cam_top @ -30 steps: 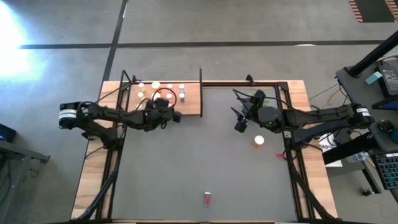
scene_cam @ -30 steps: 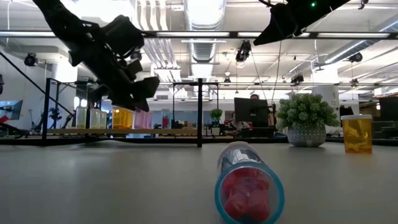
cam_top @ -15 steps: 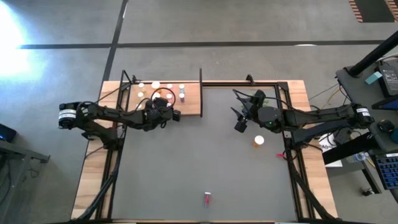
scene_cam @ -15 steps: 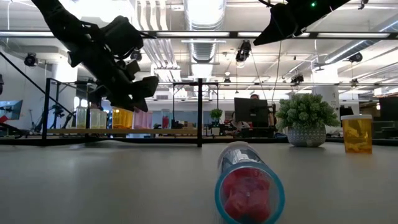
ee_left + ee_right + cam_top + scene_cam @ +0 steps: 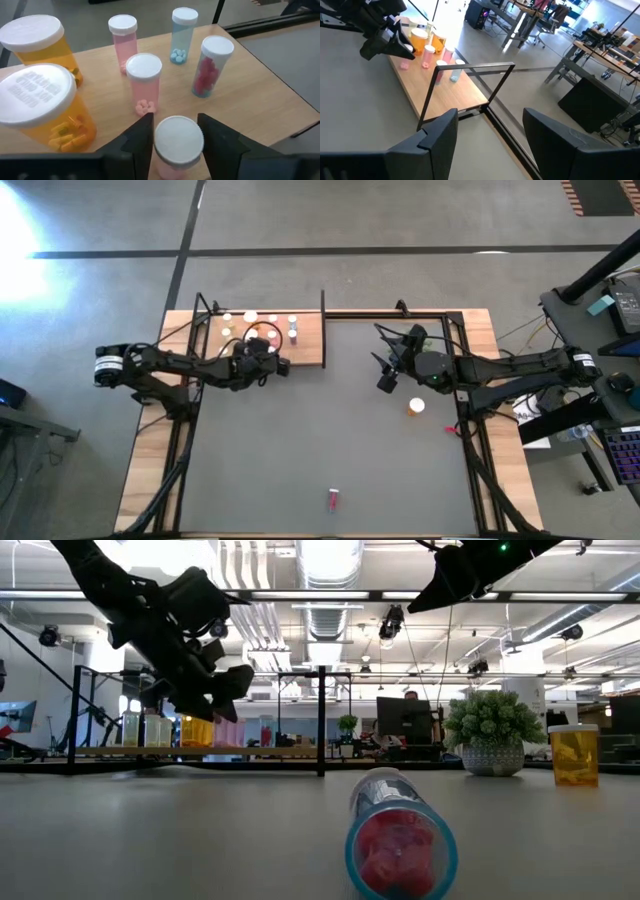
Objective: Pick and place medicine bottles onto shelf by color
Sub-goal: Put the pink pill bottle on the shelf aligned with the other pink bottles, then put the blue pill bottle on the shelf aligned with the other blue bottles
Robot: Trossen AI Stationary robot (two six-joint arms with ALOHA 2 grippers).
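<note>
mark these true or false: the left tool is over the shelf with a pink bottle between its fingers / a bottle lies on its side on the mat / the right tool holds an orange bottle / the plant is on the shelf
1. The left tool is over the shelf with a pink bottle between its fingers: true.
2. A red-filled bottle lies on its side on the mat: true.
3. The right tool holds an orange bottle: false, it is open and empty; the orange bottle stands on the mat.
4. The plant is on the shelf: false, it sits on the mat's right side.
</note>
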